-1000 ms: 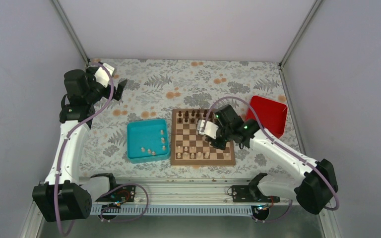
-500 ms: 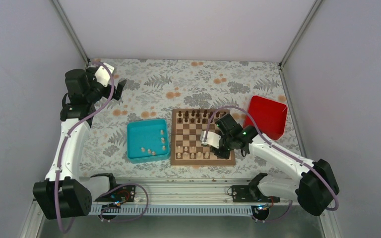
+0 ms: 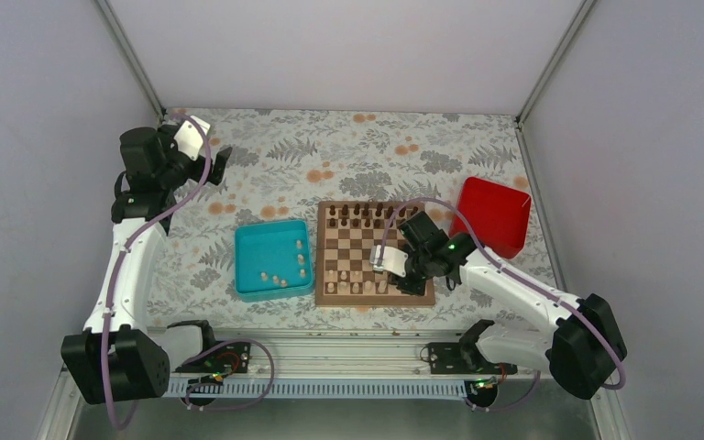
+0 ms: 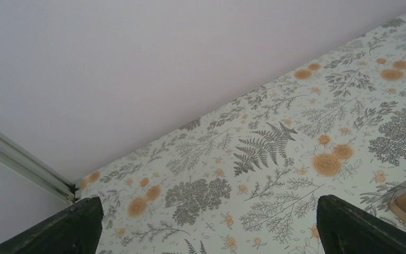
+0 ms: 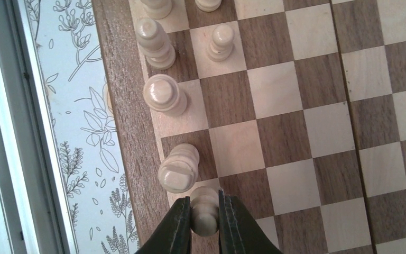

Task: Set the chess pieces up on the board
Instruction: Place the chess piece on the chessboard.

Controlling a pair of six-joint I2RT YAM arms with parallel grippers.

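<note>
The wooden board point(image 3: 358, 248) lies mid-table, with pale pieces along its near rows point(image 3: 356, 287) and dark pieces on the two far rows. My right gripper point(image 5: 205, 218) is shut on a pale beige chess piece point(image 5: 204, 207), held low over the board's near right corner next to a pale slotted piece point(image 5: 177, 170). More pale pieces point(image 5: 164, 95) stand along the board edge point(image 5: 121, 111). Several pale pieces point(image 3: 278, 280) lie in the teal tray point(image 3: 254, 243). My left gripper point(image 3: 220, 165) is open and empty, raised at the far left; its fingers point(image 4: 71, 227) show over bare cloth.
A red box point(image 3: 495, 213) stands right of the board. The floral cloth point(image 4: 275, 159) covers the table. The metal front rail point(image 3: 330, 353) runs along the near edge. Walls close in left, right and back.
My right gripper has moved toward the near right corner of the board with the pale piece and lowered. The left arm has hardly moved.
</note>
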